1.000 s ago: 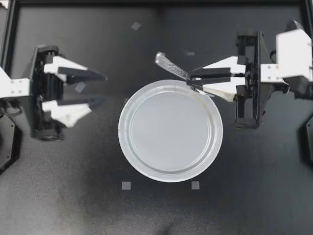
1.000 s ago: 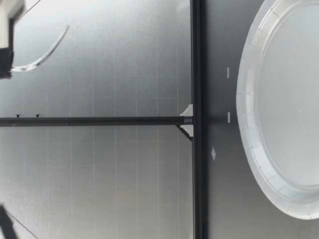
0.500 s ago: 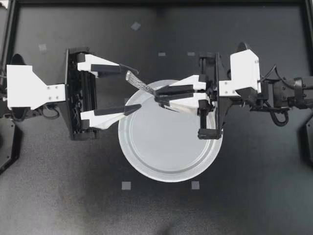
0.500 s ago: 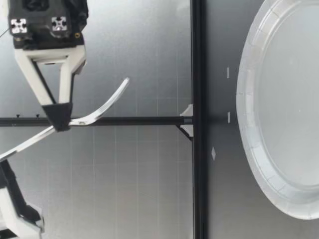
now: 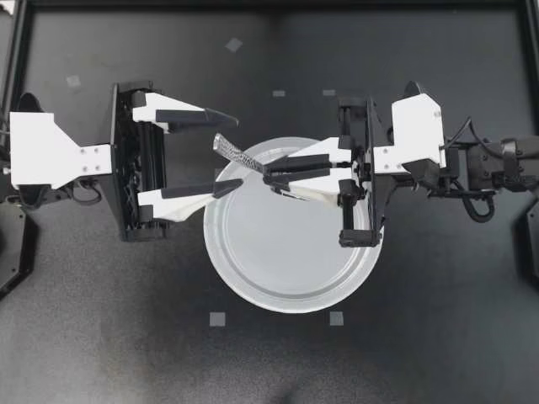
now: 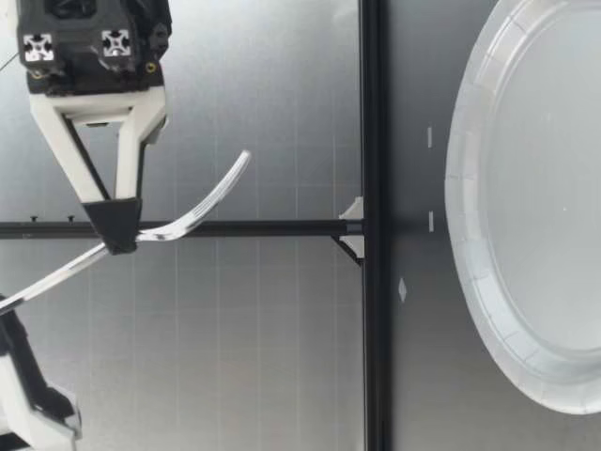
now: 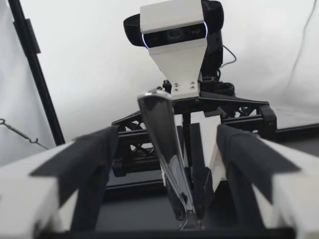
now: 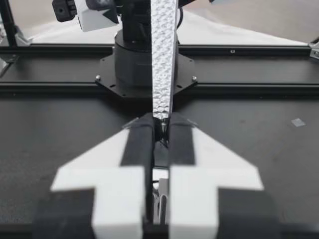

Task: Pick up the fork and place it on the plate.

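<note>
My right gripper is shut on a silver fork near its middle and holds it in the air over the far left part of the white paper plate. The textured handle points toward my left gripper, whose open fingers stand on either side of the handle end without touching it. In the low view the fork hangs high above the table, tines curving down, pinched by my right gripper. The left wrist view shows the handle between spread fingers. The right wrist view shows pads clamped on the fork.
Small grey tape squares lie on the black table in front of the plate, and others lie at the back. Black frame rails border the table. A black upright bar stands behind the plate.
Both arms have come in toward the middle. My right gripper carried the fork leftward over the plate's rim. My left gripper advanced until its open fingers flank the handle, and they have widened slightly.
</note>
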Tool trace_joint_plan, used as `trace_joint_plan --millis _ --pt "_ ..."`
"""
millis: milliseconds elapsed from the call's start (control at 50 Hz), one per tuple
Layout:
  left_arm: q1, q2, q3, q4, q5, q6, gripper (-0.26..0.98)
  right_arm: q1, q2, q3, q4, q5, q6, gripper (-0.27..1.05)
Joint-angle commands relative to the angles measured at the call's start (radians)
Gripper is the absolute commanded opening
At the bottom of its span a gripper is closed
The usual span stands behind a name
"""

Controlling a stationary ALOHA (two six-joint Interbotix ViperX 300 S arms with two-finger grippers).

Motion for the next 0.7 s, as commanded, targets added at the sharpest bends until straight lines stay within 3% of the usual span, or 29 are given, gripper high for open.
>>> trace_joint_plan --millis 0,140,680 --pt "-0.002 -0.012 -0.006 0.000 -0.011 -0.002 0.62 0.005 -0.021 -0.009 -0.002 -0.011 0.002 0.04" --pt "-0.002 -0.025 0.009 0.000 -0.023 -0.003 0.53 0.009 -0.025 0.003 0.000 -0.011 0.006 0.04" --pt "-0.011 -0.034 0.020 0.002 -0.043 -0.005 0.51 0.017 -0.015 0.009 0.000 -0.012 0.008 0.04"
